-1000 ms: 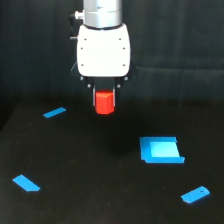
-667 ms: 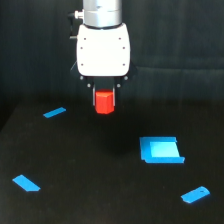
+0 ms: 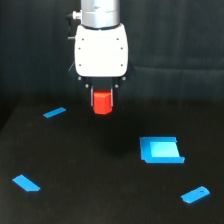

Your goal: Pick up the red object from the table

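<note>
The red object [image 3: 103,102] is a small bright red-orange block hanging above the black table [image 3: 100,190], clear of its surface. My gripper [image 3: 103,104], under the white arm housing in the upper middle of the exterior view, is shut on the block, with a dark finger on each side of it. A faint shadow lies on the table below.
A flat blue square piece [image 3: 161,149] lies toward the exterior view's right. Small blue strips lie at the left rear [image 3: 54,112], the front left [image 3: 26,183] and the front right [image 3: 195,194]. A dark backdrop rises behind the table.
The gripper has shifted slightly toward the exterior view's left with the red object held in it. The blue pieces have not moved.
</note>
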Robot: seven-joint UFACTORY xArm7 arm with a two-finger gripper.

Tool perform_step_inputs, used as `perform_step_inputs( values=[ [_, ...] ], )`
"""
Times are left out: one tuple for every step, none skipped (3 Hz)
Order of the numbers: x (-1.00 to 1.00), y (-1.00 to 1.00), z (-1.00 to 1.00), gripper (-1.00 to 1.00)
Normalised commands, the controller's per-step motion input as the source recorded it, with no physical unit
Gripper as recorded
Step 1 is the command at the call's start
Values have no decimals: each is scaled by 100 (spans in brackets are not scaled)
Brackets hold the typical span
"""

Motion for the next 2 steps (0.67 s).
perform_step_inputs(
  values=[
    [-5, 1, -6, -97],
    [-11, 0, -4, -100]
  ],
)
